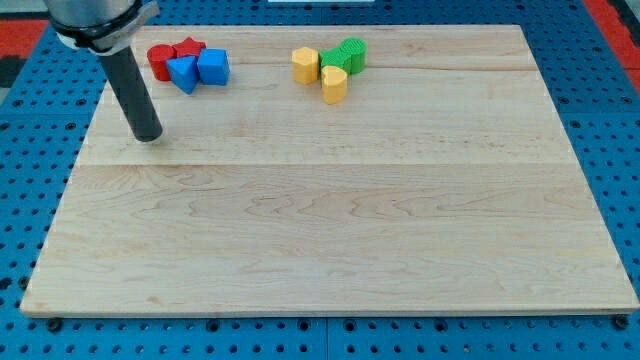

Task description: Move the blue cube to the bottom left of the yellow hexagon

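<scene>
The arm has no jaws, just a rod; its tip (148,135) rests on the tabletop (330,230) at upper left, below-left of the red/blue cluster, touching nothing. Blue cube (213,66) sits w/ blue triangle (184,73); yellow hexagon (305,64) well to its right. Approach step, prob.: next, get to the cube's left side & push rightward.

Blue cube (213,67), blue triangle (184,73); red blocks (160,61); yellow hexagon (305,65); green blocks (351,53); pale wood-grain board (330,220).
</scene>
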